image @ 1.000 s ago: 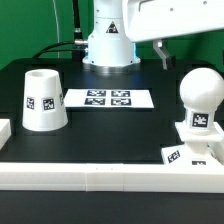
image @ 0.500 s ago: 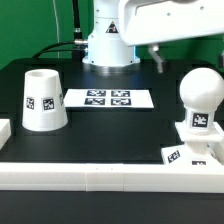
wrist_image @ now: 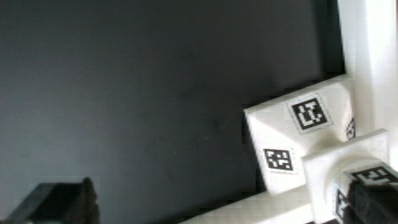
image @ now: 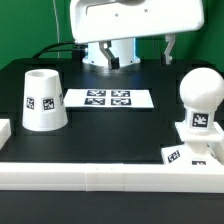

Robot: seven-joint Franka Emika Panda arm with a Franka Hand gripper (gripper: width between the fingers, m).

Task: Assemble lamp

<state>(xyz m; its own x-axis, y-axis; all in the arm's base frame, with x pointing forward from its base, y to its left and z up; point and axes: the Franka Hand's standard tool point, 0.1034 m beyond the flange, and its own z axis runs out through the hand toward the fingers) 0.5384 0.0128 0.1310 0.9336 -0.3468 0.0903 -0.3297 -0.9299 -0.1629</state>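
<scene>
The bulb (image: 203, 93) stands upright on the low square base (image: 192, 148) at the exterior view's right, near the front. The tapered shade (image: 43, 100) stands apart at the exterior view's left, mouth up. My gripper (image: 138, 55) hangs over the front half of the table, its fingertips about level with the bulb's top. Its jaws are spread wide with nothing between them. In the wrist view the fingers (wrist_image: 63, 205) frame bare black table, and the tagged base (wrist_image: 299, 130) lies off to one side of my gripper (wrist_image: 217, 207).
The marker board (image: 105, 98) lies flat in the middle of the black table. A white rail (image: 100, 176) runs along the front edge, with a white block (image: 4, 130) at the exterior view's far left. The robot body (image: 110, 50) stands at the back.
The hand has swung from the exterior view's upper right toward the middle and now shows more fully and faces the camera broadside. The lamp pieces have not moved.
</scene>
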